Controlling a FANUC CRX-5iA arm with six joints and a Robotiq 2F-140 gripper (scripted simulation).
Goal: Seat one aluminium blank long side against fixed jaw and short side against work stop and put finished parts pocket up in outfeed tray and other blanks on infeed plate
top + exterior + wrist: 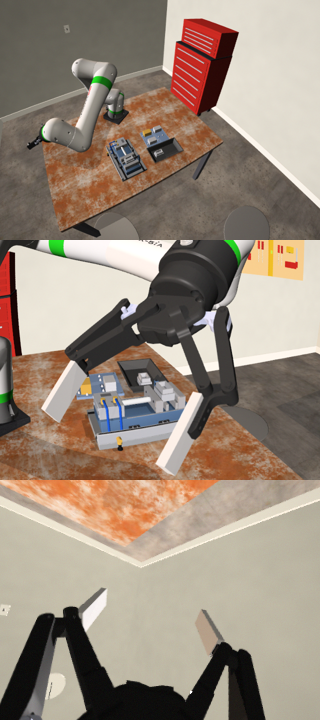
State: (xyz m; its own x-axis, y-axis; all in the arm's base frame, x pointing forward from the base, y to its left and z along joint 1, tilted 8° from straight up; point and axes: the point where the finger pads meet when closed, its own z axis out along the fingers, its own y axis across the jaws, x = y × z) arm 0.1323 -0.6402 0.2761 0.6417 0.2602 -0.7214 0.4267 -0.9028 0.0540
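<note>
My gripper [31,144] is open and empty. It hangs in the air off the table's left edge, far from the vise, and points away from the table. It fills the exterior view [118,418], and the wrist view [150,620] shows the walls beyond its fingers and part of the table. The vise [126,158] stands mid-table. A pocketed finished part [165,390] sits in it between the jaw blocks, at the end away from the hoses. The infeed plate [154,135] holds a brass blank [146,132] and two aluminium blanks [156,128] [151,140]. The outfeed tray [165,149] holds one finished part [158,153], pocket up.
The arm's base [116,113] stands behind the vise. Blue hoses [112,415] run down the vise's far block. A red tool chest [204,64] stands beyond the table's far right corner. Two round stools [246,223] are on the floor in front.
</note>
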